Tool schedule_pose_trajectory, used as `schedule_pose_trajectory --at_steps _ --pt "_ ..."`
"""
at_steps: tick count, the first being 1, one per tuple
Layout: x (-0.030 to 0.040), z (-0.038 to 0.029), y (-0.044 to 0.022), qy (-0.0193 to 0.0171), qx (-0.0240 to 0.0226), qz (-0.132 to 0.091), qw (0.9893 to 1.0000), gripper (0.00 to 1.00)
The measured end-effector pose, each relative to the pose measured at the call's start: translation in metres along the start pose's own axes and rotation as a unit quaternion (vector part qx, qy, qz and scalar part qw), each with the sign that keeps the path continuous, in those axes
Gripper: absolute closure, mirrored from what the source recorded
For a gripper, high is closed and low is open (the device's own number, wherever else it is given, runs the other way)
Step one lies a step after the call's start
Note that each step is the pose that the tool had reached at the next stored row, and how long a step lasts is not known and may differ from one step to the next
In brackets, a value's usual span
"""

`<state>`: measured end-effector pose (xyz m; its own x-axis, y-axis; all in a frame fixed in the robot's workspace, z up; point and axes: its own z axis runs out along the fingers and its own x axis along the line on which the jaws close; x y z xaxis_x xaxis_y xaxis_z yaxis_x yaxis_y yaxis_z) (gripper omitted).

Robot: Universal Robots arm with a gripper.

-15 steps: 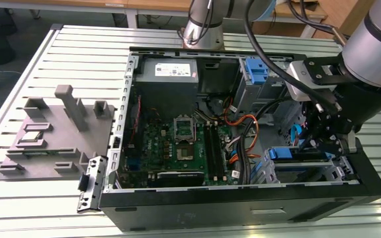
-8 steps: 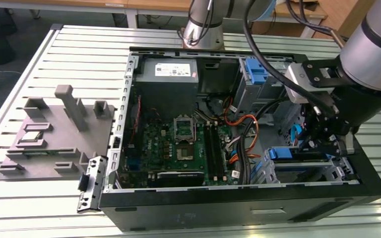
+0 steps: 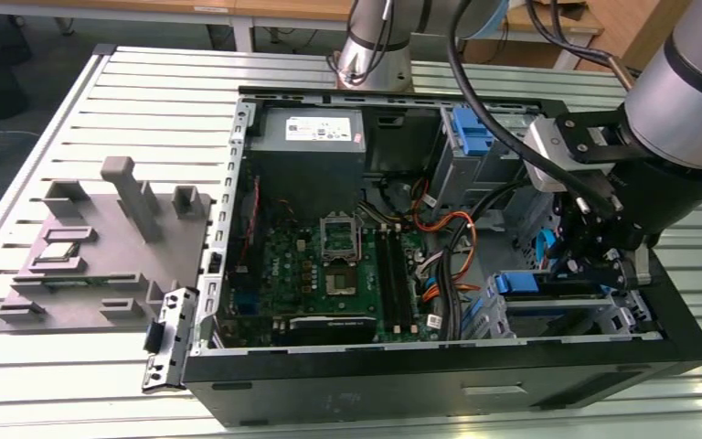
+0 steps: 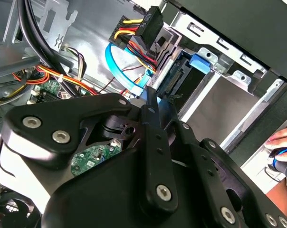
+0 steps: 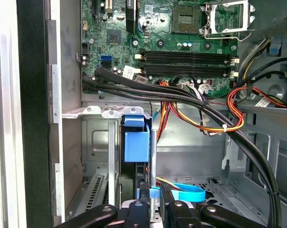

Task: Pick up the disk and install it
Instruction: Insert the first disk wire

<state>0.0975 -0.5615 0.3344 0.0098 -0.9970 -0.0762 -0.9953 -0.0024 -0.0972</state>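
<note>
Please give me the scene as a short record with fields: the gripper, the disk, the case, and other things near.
gripper: low inside the case, at the drive bay
disk: on edge in the bay, blue rail showing, gripper at its end
case: open, lying on the table
motherboard: in the case
grey fixture: on the table, at the exterior view's left

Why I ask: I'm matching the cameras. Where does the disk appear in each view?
Exterior view: the disk stands edge-up in the drive bay at the exterior view's right.
First wrist view: edge-on, blue rail toward the camera.
Second wrist view: apparently its green circuit-board face.
Shared landmark: the orange wire bundle.
</note>
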Motion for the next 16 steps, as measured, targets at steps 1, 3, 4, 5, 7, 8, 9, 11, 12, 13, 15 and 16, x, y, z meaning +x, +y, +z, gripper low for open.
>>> schedule_pose_trajectory --at_steps 1,3,4,5,7,8,9,11,12,13,15,16 --pt "0.0000 0.0000 0.0000 0.0000 0.0000 0.000 1.0000 0.76" --pt "0.0000 0.0000 -0.0001 -0.0001 0.0000 0.000 1.0000 0.76" --pt "-0.0001 -0.0006 -0.0002 -0.0003 0.0000 0.000 1.0000 0.76" --pt "-0.0002 -0.0017 -0.0003 -0.0004 0.0001 0.000 1.0000 0.76" --pt "-0.0004 -0.0053 -0.0008 -0.0001 0.0000 0.000 1.0000 0.76" --pt "-0.0005 -0.0072 -0.0010 -0.0001 0.0000 0.000 1.0000 0.76" --pt "-0.0007 -0.0089 -0.0012 -0.0001 0.0000 0.000 1.0000 0.76" --pt "-0.0010 -0.0127 -0.0017 -0.0001 0.0000 0.000 1.0000 0.76" --pt "-0.0011 -0.0143 -0.0018 -0.0001 0.0000 0.000 1.0000 0.76" --pt "-0.0012 -0.0156 -0.0020 0.0000 0.0000 0.000 1.0000 0.76" --pt "-0.0012 -0.0161 -0.0020 -0.0002 0.0000 0.000 1.0000 0.76" --pt "-0.0013 -0.0161 -0.0020 -0.0002 0.0000 0.000 1.0000 0.76"
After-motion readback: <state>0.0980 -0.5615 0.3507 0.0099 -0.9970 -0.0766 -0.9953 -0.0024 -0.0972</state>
